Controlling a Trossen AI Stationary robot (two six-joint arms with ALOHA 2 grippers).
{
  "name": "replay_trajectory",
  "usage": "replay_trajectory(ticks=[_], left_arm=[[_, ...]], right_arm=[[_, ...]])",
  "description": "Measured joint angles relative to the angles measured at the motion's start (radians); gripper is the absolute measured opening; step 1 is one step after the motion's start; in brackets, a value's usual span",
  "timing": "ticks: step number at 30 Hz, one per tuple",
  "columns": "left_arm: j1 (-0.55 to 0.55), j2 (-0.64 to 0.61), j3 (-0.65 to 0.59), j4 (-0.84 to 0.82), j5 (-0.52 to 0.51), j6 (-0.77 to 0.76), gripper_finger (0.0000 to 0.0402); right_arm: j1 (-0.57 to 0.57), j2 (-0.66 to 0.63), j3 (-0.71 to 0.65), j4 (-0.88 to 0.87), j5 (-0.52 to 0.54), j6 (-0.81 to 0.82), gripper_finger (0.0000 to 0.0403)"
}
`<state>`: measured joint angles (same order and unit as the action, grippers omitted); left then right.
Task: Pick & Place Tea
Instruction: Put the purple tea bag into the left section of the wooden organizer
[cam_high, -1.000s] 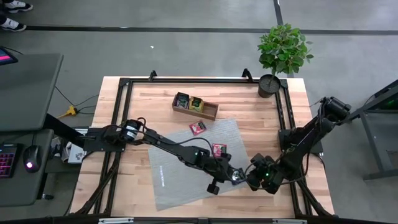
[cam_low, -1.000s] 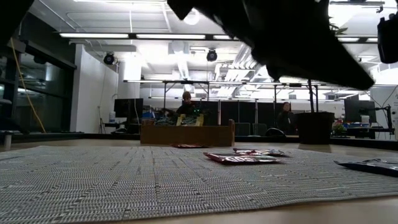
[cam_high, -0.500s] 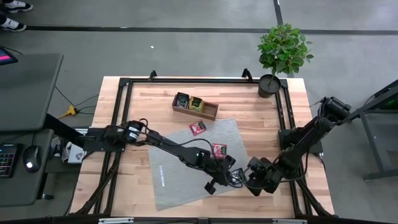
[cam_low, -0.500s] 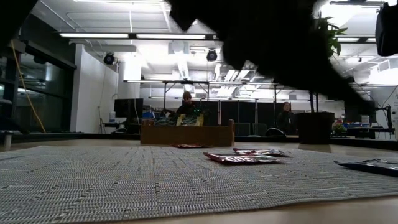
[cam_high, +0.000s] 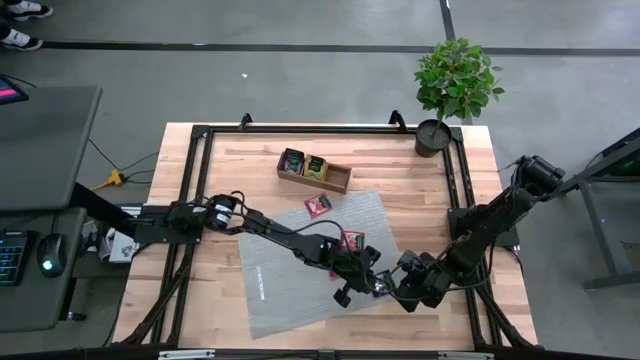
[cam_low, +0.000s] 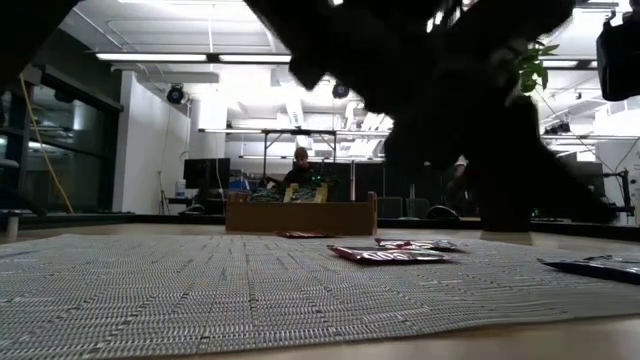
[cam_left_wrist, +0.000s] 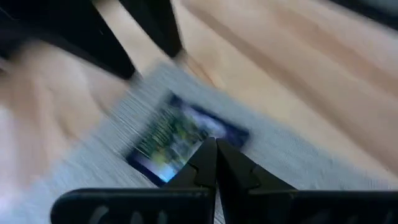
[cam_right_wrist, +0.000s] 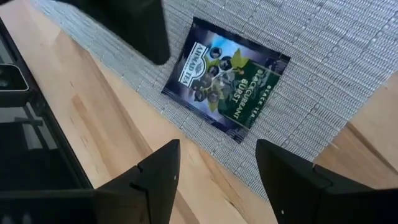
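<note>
A black tea sachet (cam_right_wrist: 226, 80) lies flat on the grey mat (cam_right_wrist: 348, 56), near its corner by the bare tabletop (cam_right_wrist: 106, 124). The right tool (cam_right_wrist: 217, 180) hovers over it, fingers spread wide, empty — the left tool (cam_left_wrist: 216, 163), fingers pressed together, holds nothing just beside it.

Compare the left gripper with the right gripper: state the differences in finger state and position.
The left gripper has its fingers pressed shut, tips over the edge of the dark sachet; the right gripper is open, its fingers apart, with the sachet lying flat ahead of them, unheld. From above, the left gripper sits left of the right gripper. Both hover at the grey mat's near-right corner.
</note>
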<state>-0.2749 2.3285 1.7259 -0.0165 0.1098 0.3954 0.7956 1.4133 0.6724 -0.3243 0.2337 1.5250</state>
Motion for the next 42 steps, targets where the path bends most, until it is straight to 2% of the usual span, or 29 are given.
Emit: replay_trajectory(ticks=[9, 17, 24, 28, 30, 33, 39, 42], left_arm=[[0.001, 0.033, -0.002, 0.007, -0.033, 0.004, 0.0], [0.001, 0.027, 0.001, -0.017, -0.109, 0.147, 0.0], [0.004, 0.058, 0.005, -0.001, -0.094, 0.183, 0.0], [0.008, 0.075, 0.006, 0.012, -0.042, 0.165, 0.0], [0.008, 0.075, 0.007, -0.009, -0.053, 0.138, 0.0], [0.012, 0.074, 0.008, -0.056, -0.114, 0.098, 0.0], [0.053, 0.075, 0.005, -0.076, -0.078, 0.088, 0.0], [0.06, 0.076, 0.005, -0.078, -0.072, 0.086, 0.0]], right_arm=[[0.001, -0.001, 0.0, 0.029, -0.013, 0.022, 0.0206], [0.001, -0.001, 0.0, 0.049, -0.04, 0.023, 0.0206], [0.001, -0.001, 0.0, 0.052, -0.042, 0.045, 0.0206], [-0.003, -0.001, 0.0, 0.053, -0.044, 0.057, 0.0206], [-0.004, -0.001, 0.0, 0.052, -0.047, 0.074, 0.0206], [-0.004, -0.001, 0.0, 0.054, -0.047, 0.12, 0.0206], [-0.014, -0.001, 0.0, 0.018, -0.032, 0.321, 0.0206], [-0.046, -0.001, 0.0, -0.002, -0.062, 0.376, 0.0206]])
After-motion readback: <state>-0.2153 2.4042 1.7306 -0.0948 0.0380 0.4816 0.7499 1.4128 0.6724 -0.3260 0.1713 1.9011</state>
